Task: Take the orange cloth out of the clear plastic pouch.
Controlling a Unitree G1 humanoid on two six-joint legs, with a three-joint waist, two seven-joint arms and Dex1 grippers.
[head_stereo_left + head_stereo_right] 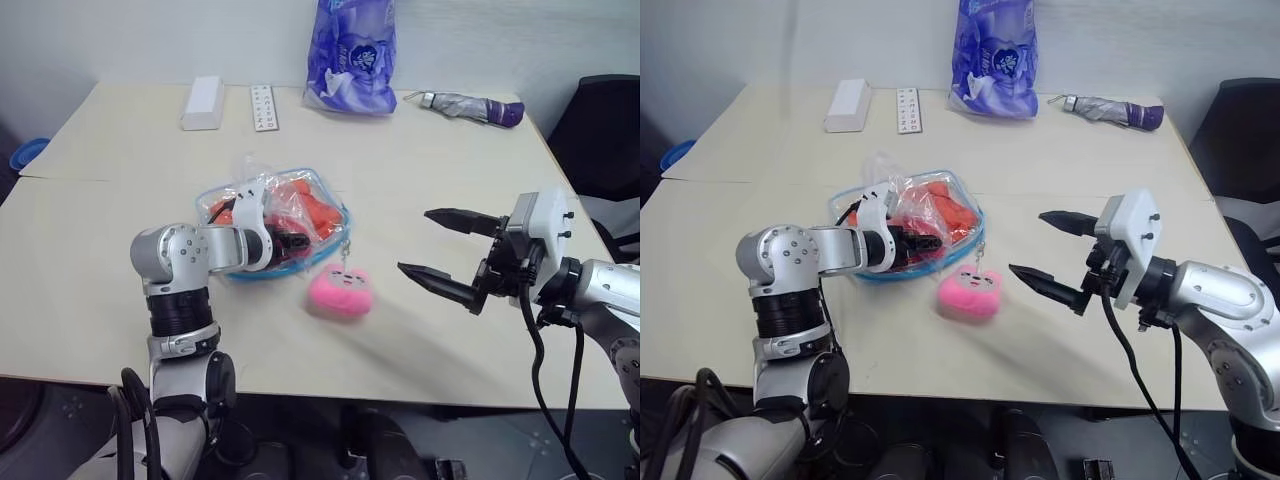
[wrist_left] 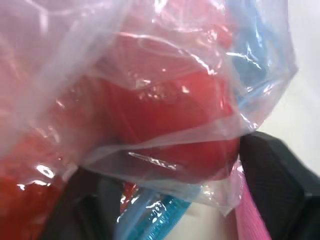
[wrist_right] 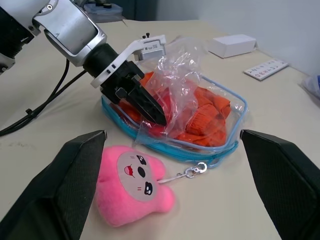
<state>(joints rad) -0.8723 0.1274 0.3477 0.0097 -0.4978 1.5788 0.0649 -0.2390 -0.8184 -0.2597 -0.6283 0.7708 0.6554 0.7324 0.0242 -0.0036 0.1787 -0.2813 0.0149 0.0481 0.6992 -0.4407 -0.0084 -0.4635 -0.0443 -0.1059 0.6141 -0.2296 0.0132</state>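
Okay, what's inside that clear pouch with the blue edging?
The clear plastic pouch holds the orange cloth; a crinkled thin bag with something red lies on top. The left gripper covers part; what lies beneath is hidden.

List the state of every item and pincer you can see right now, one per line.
clear plastic pouch: lying flat on the table, contents inside.
orange cloth: inside the pouch, bunched.
crinkled clear bag: on top of the pouch, at the left pincer's end.
pink charm: lying beside the pouch, chained to it.
left pincer: at the pouch, on the crinkled bag; grip unclear.
right pincer: open, empty, apart from the pouch.
umbrella: folded.
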